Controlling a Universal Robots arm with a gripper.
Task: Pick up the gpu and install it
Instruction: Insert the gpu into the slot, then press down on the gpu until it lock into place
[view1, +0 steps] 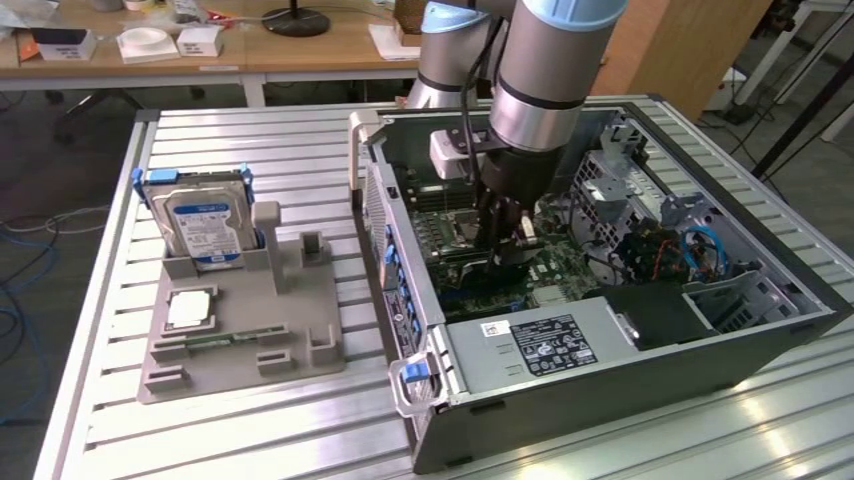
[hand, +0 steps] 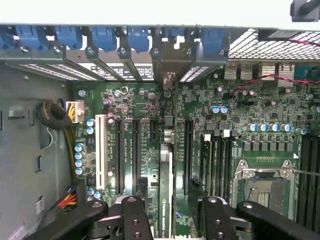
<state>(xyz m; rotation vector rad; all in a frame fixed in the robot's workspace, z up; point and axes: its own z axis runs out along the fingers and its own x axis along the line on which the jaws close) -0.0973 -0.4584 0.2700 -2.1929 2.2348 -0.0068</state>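
Slatted metal worktop (view1: 267, 440) carrying an open computer case (view1: 747, 340).
Inside the case, the hand (hand: 167, 212) hangs open over the motherboard (hand: 240, 120); the gpu (hand: 165, 200) stands edge-on in its slot between the fingers (hand: 132, 220), untouched either side.

Exterior view: high, oblique, looking down across the slatted table (view1: 267, 420) onto the open computer case (view1: 747, 330). Wrist view: close, facing straight onto the motherboard (hand: 220, 125). Shared region: motherboard (view1: 567, 265) inside the case.

The gpu (hand: 165, 192) stands edge-on in the motherboard slot.
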